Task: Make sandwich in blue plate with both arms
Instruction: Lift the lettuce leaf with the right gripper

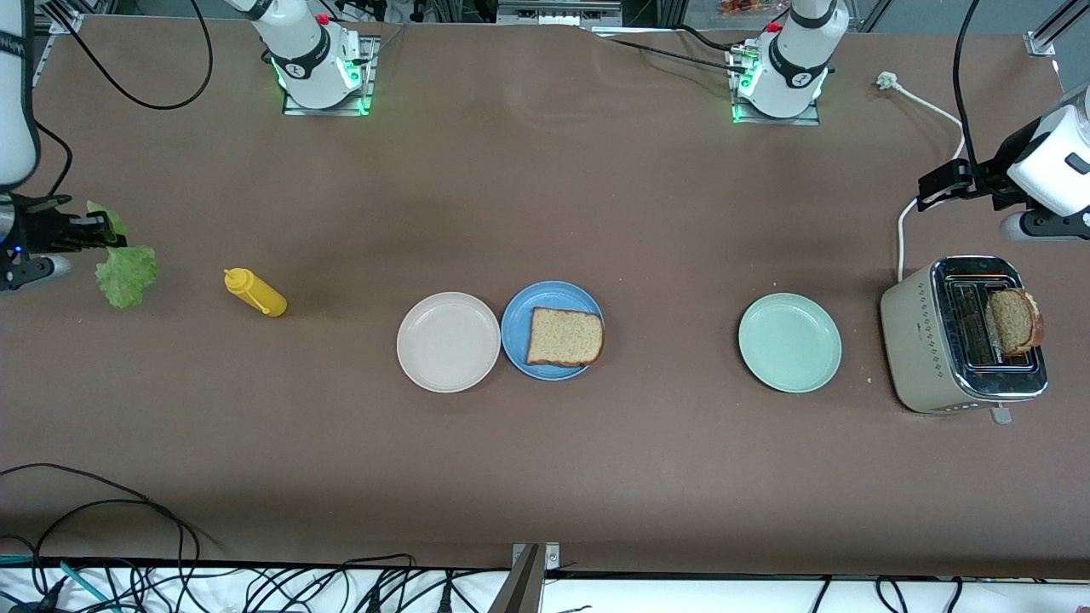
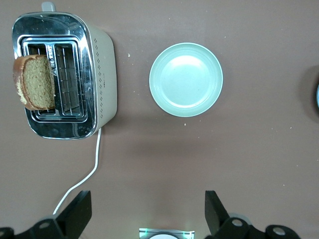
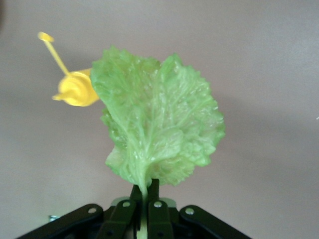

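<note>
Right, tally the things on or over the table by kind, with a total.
Plates: 3 (cream-white plate, blue plate, mint-green plate)
Bread slices: 2 (bread on the plate, bread in the toaster)
Lettuce leaf: 1
Mustard bottle: 1
Toaster: 1
Total: 8

The front view looks down from high across the brown table (image 1: 545,187). The left wrist view looks straight down, sharing the cream 2-slot toaster (image 2: 102,74) (image 1: 911,340) at its upper left. The right wrist view sits close.
</note>
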Controlling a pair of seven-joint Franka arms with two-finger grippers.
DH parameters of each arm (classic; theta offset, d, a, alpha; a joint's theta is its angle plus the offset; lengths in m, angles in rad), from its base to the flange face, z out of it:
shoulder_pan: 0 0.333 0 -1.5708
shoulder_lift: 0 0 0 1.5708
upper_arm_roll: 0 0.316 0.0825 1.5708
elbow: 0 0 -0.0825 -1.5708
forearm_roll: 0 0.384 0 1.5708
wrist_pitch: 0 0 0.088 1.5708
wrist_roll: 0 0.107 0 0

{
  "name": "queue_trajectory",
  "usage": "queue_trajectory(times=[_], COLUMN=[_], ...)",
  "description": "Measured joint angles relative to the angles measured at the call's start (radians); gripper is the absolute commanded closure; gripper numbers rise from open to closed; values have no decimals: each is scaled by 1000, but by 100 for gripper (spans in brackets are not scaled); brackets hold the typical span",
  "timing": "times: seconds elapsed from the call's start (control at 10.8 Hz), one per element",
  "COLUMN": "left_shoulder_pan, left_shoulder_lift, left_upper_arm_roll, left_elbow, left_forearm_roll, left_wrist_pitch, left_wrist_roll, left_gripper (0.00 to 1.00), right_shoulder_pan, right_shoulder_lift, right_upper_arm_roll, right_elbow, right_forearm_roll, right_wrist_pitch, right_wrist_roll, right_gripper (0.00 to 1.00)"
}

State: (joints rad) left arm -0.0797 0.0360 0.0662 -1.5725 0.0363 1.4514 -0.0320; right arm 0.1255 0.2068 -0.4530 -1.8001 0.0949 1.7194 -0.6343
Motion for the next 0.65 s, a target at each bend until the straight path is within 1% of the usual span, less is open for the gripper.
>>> queue_trajectory(times=[0.28,0.46,0.65], left_shoulder_pan=[1,1,1], left_shoulder_lift=[1,2,8], left_upper_arm_roll=[0,0,0], left_elbow=[0,0,0], left_forearm_roll=[0,0,0], left_wrist_pitch=[0,0,0], left_wrist_roll=[0,0,0], left_gripper=[0,0,0], right_shoulder_pan=[90,168,251], right_shoulder_lift=[-22,-22,-23], right_upper_arm_roll=[6,9,13], right_elbow=[124,194,252], right_forearm_roll=[-8,-2,51], right_wrist_pitch=[-153,-199,-219], right_wrist_roll=[152,278,440], right_gripper=[100,100,100])
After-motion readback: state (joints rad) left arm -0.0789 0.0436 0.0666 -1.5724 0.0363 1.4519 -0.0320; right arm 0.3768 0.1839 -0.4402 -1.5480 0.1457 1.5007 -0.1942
